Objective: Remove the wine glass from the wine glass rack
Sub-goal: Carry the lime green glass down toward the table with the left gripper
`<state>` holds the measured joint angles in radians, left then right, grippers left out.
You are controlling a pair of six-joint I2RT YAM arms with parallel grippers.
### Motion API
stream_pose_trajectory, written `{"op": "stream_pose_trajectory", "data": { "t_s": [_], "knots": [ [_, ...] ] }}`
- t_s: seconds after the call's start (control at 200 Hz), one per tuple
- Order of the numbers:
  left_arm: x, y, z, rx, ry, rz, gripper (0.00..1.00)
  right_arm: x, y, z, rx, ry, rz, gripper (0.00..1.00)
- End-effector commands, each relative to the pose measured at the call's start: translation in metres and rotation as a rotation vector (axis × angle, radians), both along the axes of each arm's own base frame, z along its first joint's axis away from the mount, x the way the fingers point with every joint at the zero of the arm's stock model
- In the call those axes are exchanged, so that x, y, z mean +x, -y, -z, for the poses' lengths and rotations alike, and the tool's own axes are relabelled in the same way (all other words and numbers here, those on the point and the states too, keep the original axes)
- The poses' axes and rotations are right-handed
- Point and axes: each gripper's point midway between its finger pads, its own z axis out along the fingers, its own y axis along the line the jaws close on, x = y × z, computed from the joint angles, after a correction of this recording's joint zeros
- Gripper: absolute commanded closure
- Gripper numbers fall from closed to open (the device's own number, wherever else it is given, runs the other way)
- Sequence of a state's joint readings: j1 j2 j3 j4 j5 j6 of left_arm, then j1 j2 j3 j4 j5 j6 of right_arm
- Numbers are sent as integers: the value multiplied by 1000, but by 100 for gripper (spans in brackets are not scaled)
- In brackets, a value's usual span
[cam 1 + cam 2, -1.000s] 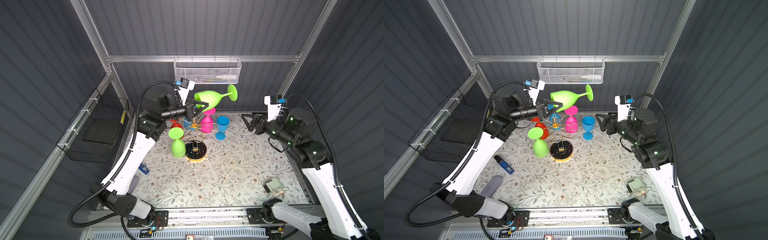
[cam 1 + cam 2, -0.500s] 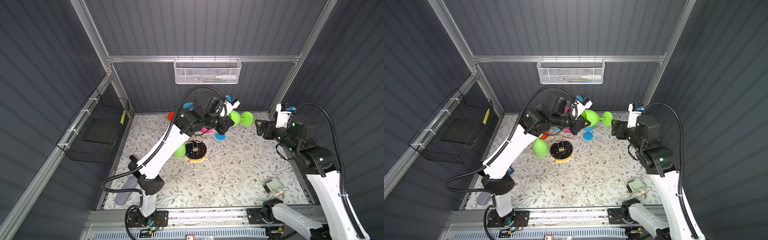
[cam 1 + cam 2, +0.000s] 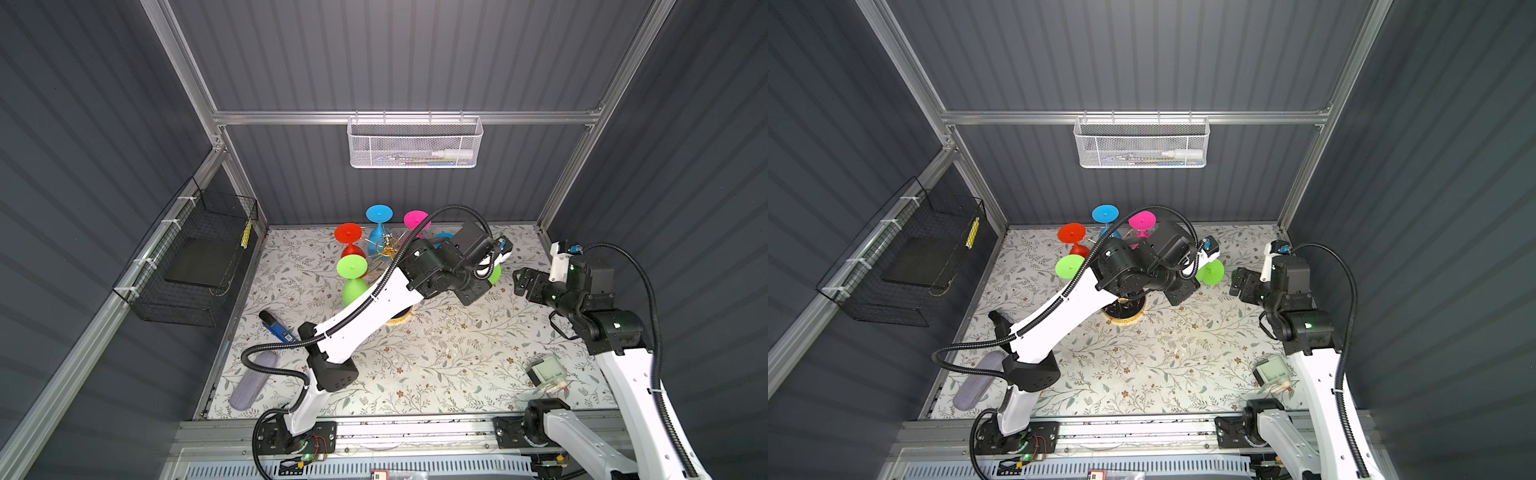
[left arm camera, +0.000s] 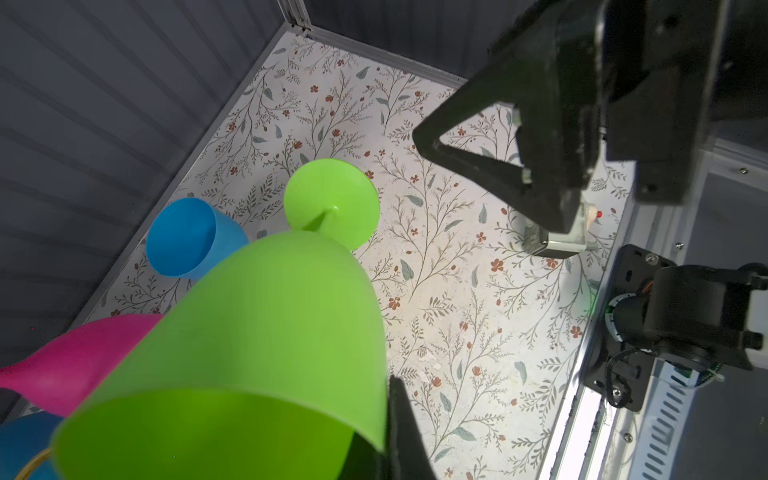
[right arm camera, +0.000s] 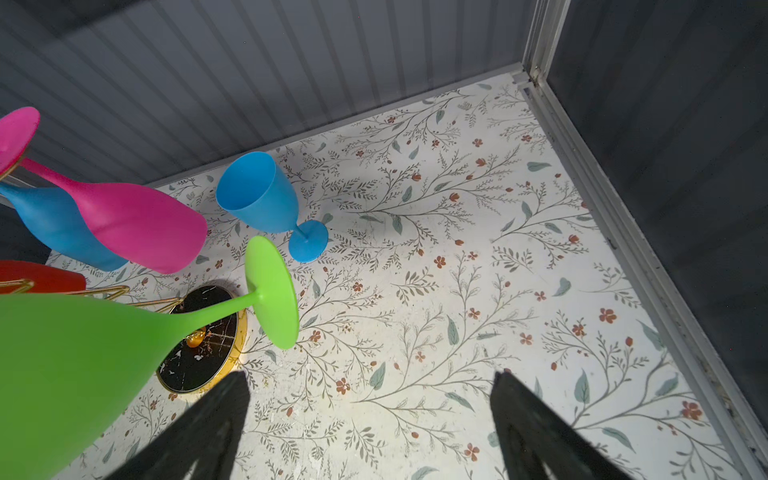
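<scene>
The left pincer (image 4: pixel 384 444) clenches the green glass (image 4: pixel 270 332) by its rim, stem near level, foot aimed at the right pincer (image 5: pixel 370 428), close by, spread and empty.

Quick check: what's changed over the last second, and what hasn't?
The left gripper, shut on the green wine glass, has swung it from over the wine glass rack across to the right. Its foot is now near the right gripper, which opened wider and shifted a little. Nothing was let go. The rack, the four hanging glasses and the standing blue glass stayed put.
</scene>
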<state>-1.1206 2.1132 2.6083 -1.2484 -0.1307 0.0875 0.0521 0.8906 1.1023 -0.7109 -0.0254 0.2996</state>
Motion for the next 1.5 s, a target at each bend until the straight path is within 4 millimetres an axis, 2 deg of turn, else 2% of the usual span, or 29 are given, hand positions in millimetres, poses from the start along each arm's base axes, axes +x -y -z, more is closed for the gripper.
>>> {"op": "stream_pose_trajectory", "data": {
  "t_s": [0.0,0.49,0.755,1.065,1.496],
  "knots": [
    [-1,-12,20,114,2,-17,100,2,-3,-2,34,21,-16,6],
    [-31,-34,81,346,-128,-8,100,14,-14,3,100,6,-57,4],
    [-37,-41,101,387,-171,-20,100,16,-18,0,117,14,-72,3],
    [-36,-50,123,451,-181,-48,100,16,-18,-1,115,17,-74,1],
    [-36,-54,144,518,-202,-50,96,14,-18,-1,119,21,-78,1]
  ]
}}
